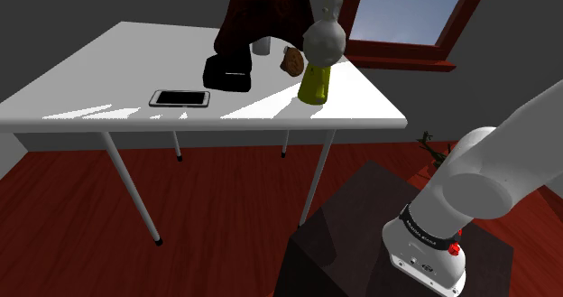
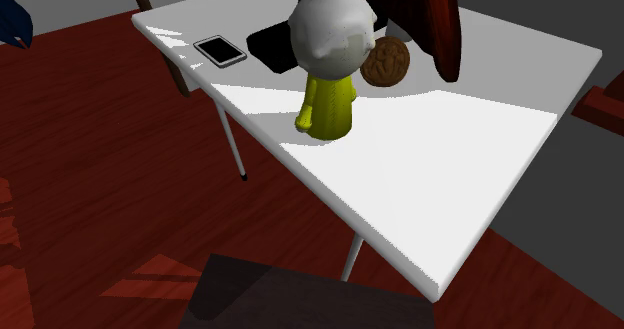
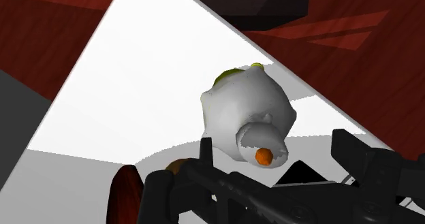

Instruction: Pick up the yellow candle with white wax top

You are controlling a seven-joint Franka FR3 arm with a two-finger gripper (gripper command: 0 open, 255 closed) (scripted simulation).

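Item: yellow candle (image 1: 319, 60) (image 2: 330, 57) (image 3: 248, 114), yellow base under a bulbous white top with an orange wick tip.
Position: upright on the white table (image 1: 108, 78) (image 2: 450, 147) (image 3: 136, 73), near the edge that faces the stand.
Neighbours: a brown round piece (image 1: 291, 60) (image 2: 386, 61) just beside the candle; a black box (image 1: 226, 72) (image 2: 270, 45) and a phone (image 1: 179, 97) (image 2: 220, 50) further along the table; a dark red shape (image 1: 262, 11) (image 2: 425, 17) behind them.
Gripper (image 3: 274, 142): the wrist view shows it poised above the candle, looking down on the wick.
Pincer state: fingers spread wide, nothing clasped. The white top lies between them but closer to one finger, and I see no contact with either.
Step in hand: by my reading, pre-grasp alignment over the candle; the lift is not yet begun.
Next move: I would centre the white top between the fingers, then lower straight down before closing.
Grip choice: the top looks broad and rounded, so a hold lower down may seat better.
Risk: an off-centre descent could tip the candle or push it into the brown piece.
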